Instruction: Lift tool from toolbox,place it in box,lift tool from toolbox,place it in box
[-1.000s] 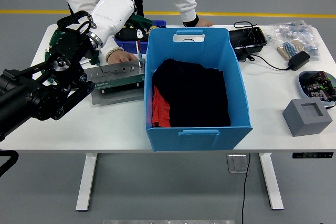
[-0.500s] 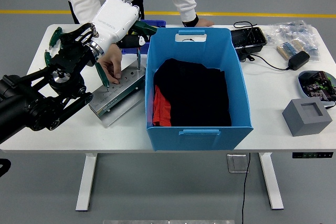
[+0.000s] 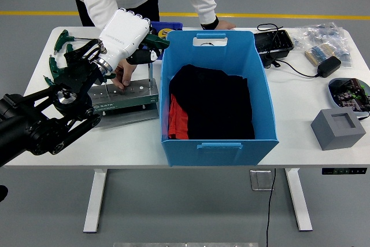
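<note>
My left hand (image 3: 124, 33) hangs over the grey toolbox tray (image 3: 118, 99), just left of the blue box (image 3: 217, 99); its fingers hold the green-handled tool (image 3: 151, 41). Half a second ago the tray was tilted; it now lies flat on the tabletop (image 3: 300, 114), a person's hand (image 3: 123, 74) pressing it. Judgement: the tool is not yet freed and still outside the box, so lifting it out of the tray comes next.
</note>
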